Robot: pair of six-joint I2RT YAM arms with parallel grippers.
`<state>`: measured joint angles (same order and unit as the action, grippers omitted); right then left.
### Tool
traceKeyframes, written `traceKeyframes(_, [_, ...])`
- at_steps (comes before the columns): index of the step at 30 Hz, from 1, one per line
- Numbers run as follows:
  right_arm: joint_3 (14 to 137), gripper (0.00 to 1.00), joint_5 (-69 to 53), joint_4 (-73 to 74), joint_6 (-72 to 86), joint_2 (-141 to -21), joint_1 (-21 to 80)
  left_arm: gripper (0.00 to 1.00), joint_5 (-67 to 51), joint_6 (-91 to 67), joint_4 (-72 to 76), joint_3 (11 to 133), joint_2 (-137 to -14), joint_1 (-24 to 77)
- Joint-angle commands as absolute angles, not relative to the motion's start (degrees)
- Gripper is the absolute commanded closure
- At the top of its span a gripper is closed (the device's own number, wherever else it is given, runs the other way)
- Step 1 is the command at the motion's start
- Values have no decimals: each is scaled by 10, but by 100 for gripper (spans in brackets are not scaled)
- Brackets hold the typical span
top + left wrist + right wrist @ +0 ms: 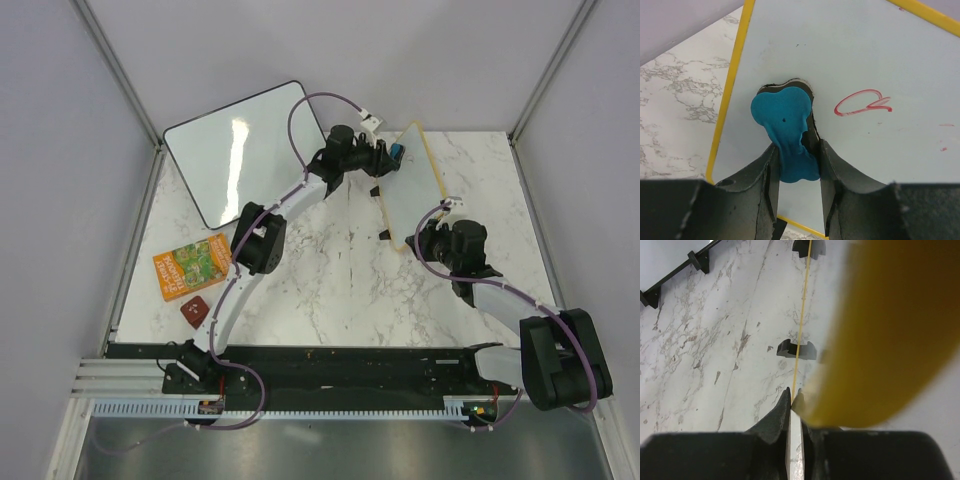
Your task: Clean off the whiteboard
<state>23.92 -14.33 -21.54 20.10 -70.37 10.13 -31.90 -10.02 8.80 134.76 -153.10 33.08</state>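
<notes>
The small whiteboard [415, 185] with a yellow frame stands on edge at the back right, on black clip feet [796, 349]. My left gripper [386, 156] is shut on a blue eraser [785, 127] and presses it flat against the board's face [850, 55]. A red loop of handwriting [862, 103] lies just right of the eraser, with faint red specks [943, 148] further right. My right gripper [426, 232] is shut on the board's near edge [801, 320] and holds it up. In the right wrist view its fingers [786, 405] pinch the thin edge, and the blurred yellow frame [890, 330] fills the right side.
A larger black-framed glossy board [240, 150] leans at the back left. An orange booklet [192, 268] and a small dark red object [194, 310] lie at the left front. The marble table [330, 280] ends at a black rail along the front.
</notes>
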Motion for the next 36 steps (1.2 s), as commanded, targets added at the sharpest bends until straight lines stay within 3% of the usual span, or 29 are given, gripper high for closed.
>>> traceKeyframes(1, [242, 100, -185, -177, 175, -718, 112, 98, -370, -116, 118, 1364, -1535, 342])
traceKeyframes(15, [243, 100, -186, -177, 175, -723, 112, 98, -579, -54, 145, 1292, -1472, 378])
traceKeyframes(25, [243, 100, -185, -177, 175, -722, 112, 98, -382, -59, 27, 1367, -1513, 360])
traceKeyframes(36, [245, 100, -186, -177, 175, -728, 112, 98, -361, -156, 24, 1383, -1543, 312])
